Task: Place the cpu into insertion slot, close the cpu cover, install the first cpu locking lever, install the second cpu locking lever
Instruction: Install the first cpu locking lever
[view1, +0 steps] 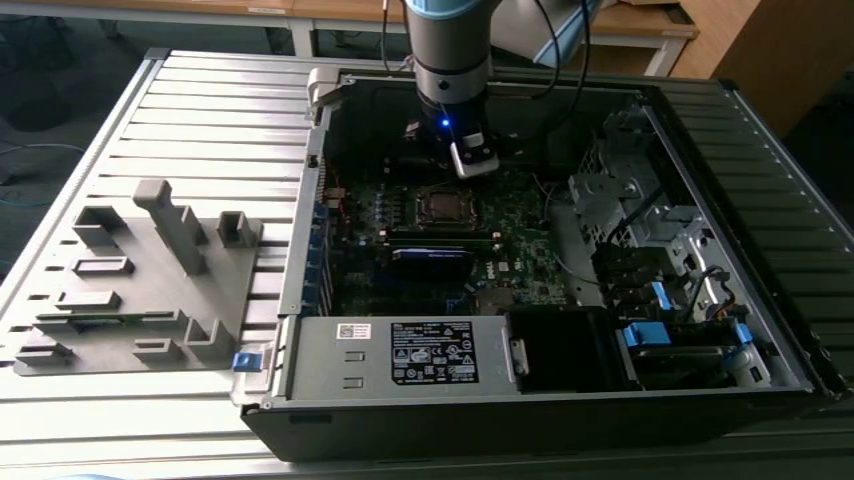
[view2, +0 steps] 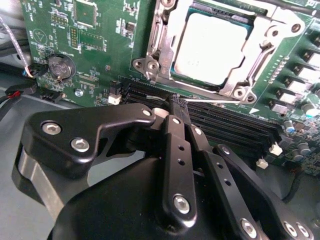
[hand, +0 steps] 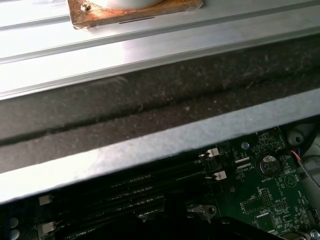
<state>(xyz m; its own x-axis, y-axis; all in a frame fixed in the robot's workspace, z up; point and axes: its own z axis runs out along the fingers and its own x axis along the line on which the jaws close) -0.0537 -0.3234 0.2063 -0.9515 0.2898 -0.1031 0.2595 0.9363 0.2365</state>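
The surface (view1: 200, 120) is a bench of ribbed, matte silver aluminium slats, with pale wooden furniture (view1: 641, 35) standing behind it. An open dark computer case (view1: 747, 250) lies flat on the slats. Beside the case, on the exterior view's left, sits a grey moulded fixture (view1: 140, 275) of blocky posts and recesses.

Inside the case, the arm comes down over the green motherboard (view2: 100, 45). Its black hand (view2: 178, 105) hangs just above the long black memory slots (view2: 225, 120), fingers drawn together at the tips with nothing between them.

The cpu (view2: 212, 47), a flat square with a dull silver-grey top, sits in its socket near the middle of the case. The cpu cover (view2: 166, 30), a thin shiny metal frame, lies down around it. A round coin battery (view2: 60, 65) glints on the board, and a silver-grey labelled box (view1: 434, 352) fills the case's near edge.
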